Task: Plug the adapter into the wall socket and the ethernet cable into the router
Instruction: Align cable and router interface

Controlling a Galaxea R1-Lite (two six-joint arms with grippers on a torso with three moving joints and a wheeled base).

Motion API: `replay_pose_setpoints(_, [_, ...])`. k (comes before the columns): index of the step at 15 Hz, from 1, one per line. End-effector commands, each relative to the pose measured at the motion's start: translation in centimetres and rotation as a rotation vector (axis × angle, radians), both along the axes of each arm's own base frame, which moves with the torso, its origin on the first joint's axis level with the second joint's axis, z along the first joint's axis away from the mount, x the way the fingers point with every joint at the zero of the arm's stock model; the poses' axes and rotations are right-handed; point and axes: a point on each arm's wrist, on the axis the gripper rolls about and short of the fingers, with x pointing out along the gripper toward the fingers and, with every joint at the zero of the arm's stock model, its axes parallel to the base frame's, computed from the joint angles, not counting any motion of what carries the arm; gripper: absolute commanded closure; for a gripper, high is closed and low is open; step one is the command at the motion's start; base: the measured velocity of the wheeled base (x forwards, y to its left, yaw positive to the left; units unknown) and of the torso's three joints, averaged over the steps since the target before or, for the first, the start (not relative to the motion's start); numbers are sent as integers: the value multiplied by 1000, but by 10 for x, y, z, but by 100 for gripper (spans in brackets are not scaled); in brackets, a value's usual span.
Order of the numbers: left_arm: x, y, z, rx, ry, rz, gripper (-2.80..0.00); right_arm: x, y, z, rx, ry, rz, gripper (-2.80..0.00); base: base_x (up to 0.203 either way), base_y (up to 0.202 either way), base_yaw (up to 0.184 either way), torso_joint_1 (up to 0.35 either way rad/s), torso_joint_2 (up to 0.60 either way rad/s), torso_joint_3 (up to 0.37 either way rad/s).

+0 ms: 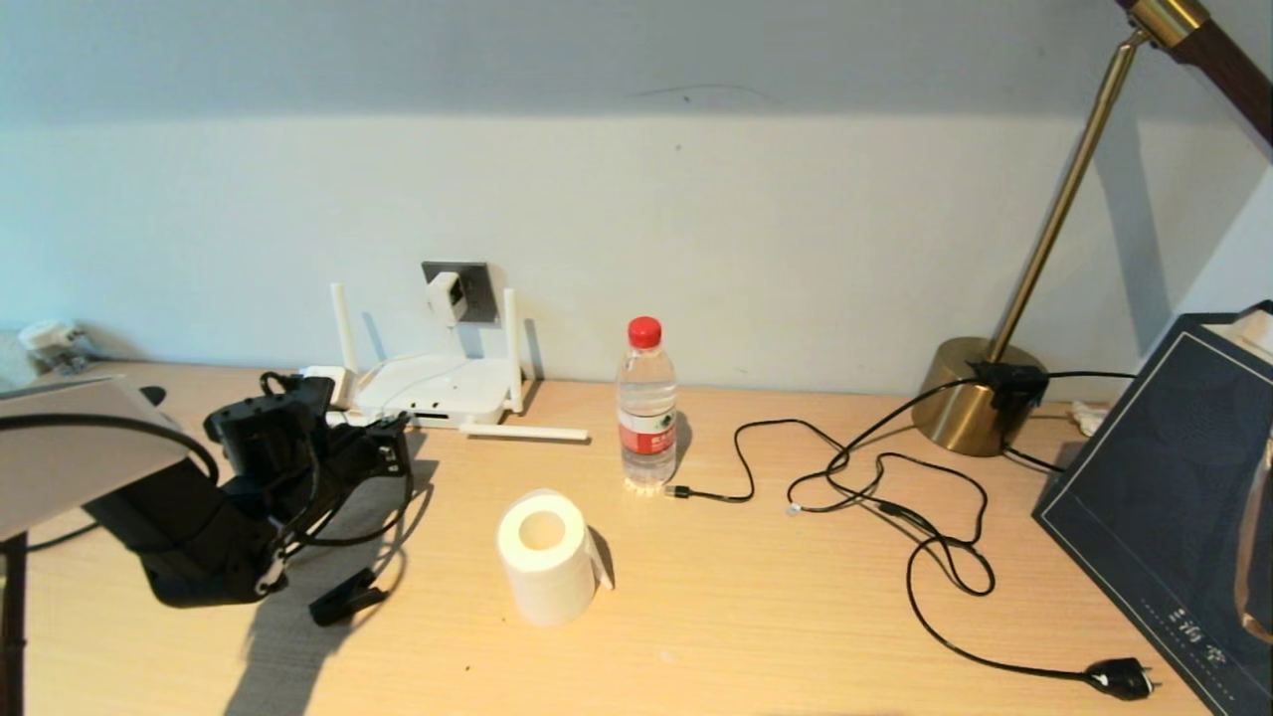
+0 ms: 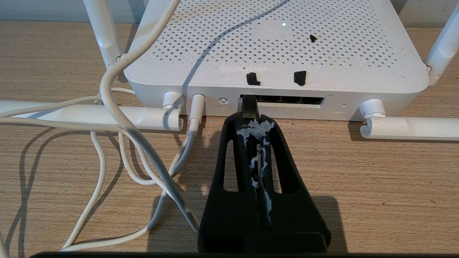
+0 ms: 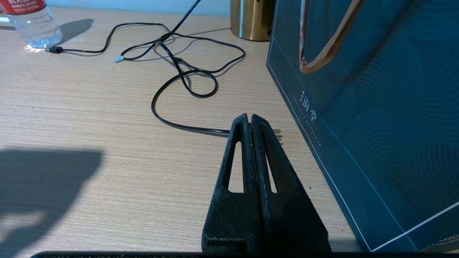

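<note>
Left claw [image 2: 251,123] pinching ethernet cable [image 2: 247,106] at router [image 2: 272,53] port edge.

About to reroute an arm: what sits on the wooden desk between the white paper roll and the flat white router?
Head view: only the router's folded-down white stick antenna; otherwise bare desk up to the paper roll.

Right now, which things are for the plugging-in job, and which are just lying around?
For the job: adapter, wall socket, router, ethernet cable plug, left hand.

Lying around: bottle, paper roll, lamp, black cord, bag.
</note>
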Motion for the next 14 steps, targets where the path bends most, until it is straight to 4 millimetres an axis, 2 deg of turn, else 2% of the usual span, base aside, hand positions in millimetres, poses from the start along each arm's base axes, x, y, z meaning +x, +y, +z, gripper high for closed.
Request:
replay_pose_setpoints(1, [1, 0, 0, 1, -8, 0, 0, 0, 0, 0, -1, 0, 0, 0, 0, 0, 0, 0, 0, 0])
replay_pose_setpoints(14, [2, -1, 1, 3, -12, -5, 0, 0, 0, 0, 0, 0, 0, 0, 0, 0, 0, 0, 0, 0])
